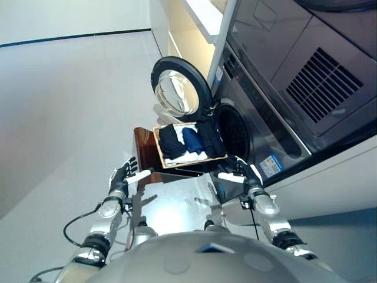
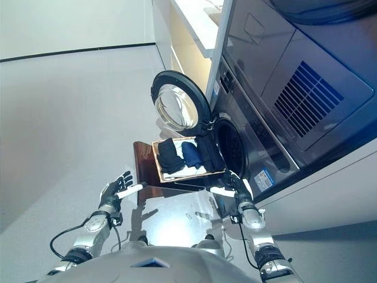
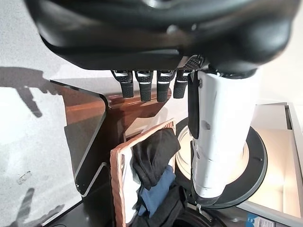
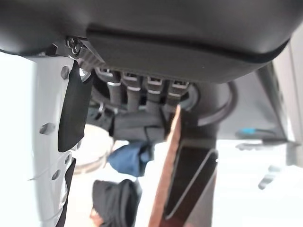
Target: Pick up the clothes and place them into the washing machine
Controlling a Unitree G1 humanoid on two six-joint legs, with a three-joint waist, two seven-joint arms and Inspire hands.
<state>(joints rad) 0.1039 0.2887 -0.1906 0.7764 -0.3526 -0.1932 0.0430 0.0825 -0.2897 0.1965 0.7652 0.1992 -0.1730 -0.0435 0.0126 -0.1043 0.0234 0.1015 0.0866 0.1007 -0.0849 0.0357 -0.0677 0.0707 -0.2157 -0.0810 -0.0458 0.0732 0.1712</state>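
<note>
A wooden tray point(image 1: 189, 162) on a brown stool point(image 1: 144, 150) holds a black garment point(image 1: 171, 141), a blue garment point(image 1: 191, 140) and white cloth point(image 1: 194, 156). Another dark garment point(image 1: 211, 138) drapes from the tray's right side towards the washing machine's open drum point(image 1: 235, 132). The round door point(image 1: 179, 88) stands swung open behind the tray. My left hand point(image 1: 123, 174) hovers open at the stool's left edge, its fingers point(image 3: 144, 87) straight. At the tray's near right corner my right hand point(image 1: 238, 171) is open, with its fingers point(image 4: 154, 92) reaching up to a dark fold of cloth point(image 4: 137, 127).
The grey machine front point(image 1: 265, 118) and a vented panel point(image 1: 324, 79) fill the right side. A pale cabinet point(image 1: 188, 29) stands beyond the door. Light floor point(image 1: 70, 106) spreads to the left of the stool.
</note>
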